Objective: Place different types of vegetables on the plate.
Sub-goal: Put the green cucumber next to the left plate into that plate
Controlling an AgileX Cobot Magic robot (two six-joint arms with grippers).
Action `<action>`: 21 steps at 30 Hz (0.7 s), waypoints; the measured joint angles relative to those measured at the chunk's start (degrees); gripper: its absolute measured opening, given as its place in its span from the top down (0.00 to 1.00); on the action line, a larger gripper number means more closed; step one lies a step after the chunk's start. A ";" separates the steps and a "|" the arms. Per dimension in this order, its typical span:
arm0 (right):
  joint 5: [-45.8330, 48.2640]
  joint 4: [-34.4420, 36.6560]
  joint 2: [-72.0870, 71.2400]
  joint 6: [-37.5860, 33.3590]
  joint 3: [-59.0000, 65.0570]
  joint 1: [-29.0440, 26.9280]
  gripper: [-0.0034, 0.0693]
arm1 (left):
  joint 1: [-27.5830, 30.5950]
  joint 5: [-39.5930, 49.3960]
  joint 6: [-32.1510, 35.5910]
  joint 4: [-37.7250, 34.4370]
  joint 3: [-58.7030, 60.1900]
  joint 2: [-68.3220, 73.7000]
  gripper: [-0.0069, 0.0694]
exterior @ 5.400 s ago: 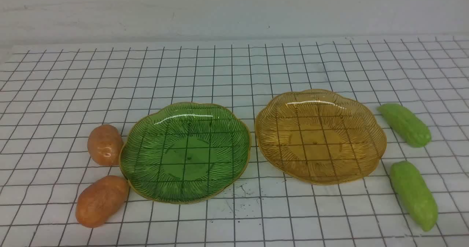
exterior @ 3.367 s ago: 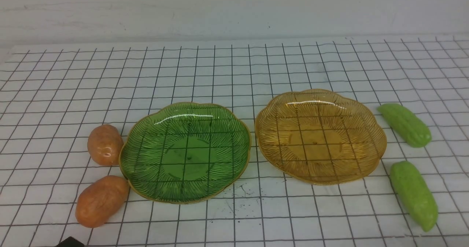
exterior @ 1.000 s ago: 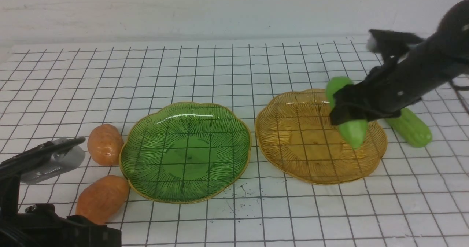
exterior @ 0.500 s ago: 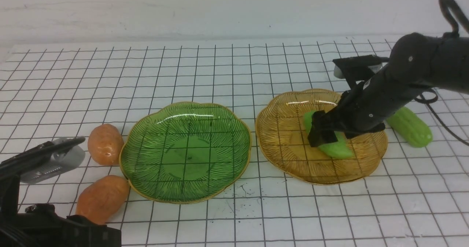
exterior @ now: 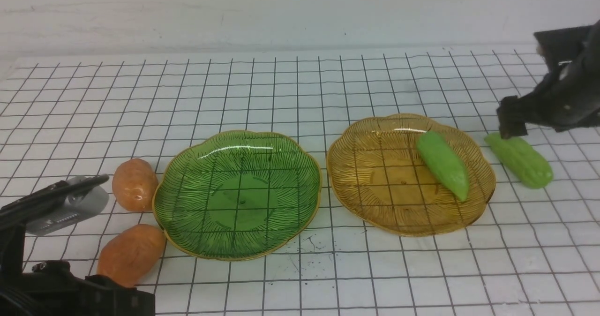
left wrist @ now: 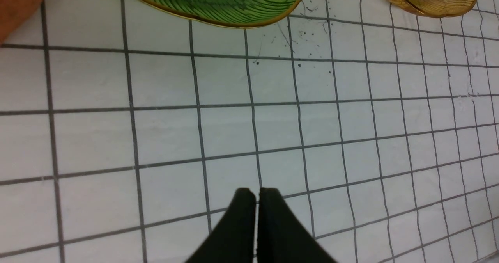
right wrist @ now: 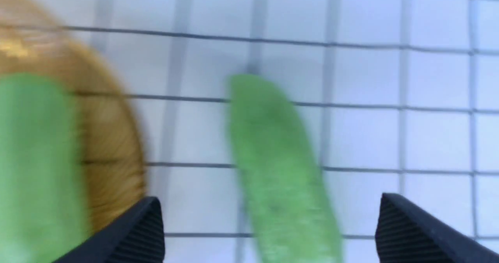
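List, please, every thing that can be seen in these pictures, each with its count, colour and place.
green plate: one, clear green with a gold rim, middle-left of the mat, nothing in it.
amber plate: one, clear amber, right of the green plate, holds one gourd.
potatoes: two, orange-brown, on the mat left of the green plate: far potato, near potato.
gourds: two, light green: first gourd lies in the amber plate, second gourd lies on the mat right of that plate.
mat: one, white with a black grid, under everything.
left gripper: one, black, shut, empty, over bare mat on the robot's side of the green plate.
right gripper: one, black, open, empty, above the second gourd.
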 joint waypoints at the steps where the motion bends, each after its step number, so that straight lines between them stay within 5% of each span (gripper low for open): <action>1: 0.00 -0.13 1.23 0.12 0.00 -0.66 0.01 | 0.00 0.00 0.00 0.00 0.00 0.00 0.92; 11: -0.50 -0.81 9.07 0.23 -0.04 -0.95 0.08 | 0.00 0.00 0.00 0.00 0.00 0.00 0.92; 13: -0.50 -1.77 9.67 0.60 -0.04 -0.95 0.13 | 0.00 0.00 0.00 0.00 0.00 0.00 0.92; 17: 1.57 -5.21 9.74 0.60 -0.76 -0.95 0.39 | 0.00 0.00 0.00 0.00 0.00 0.00 0.92; 21: 9.56 -7.01 8.59 1.51 -4.57 -1.02 0.41 | 0.00 0.00 0.00 0.00 0.00 0.00 0.92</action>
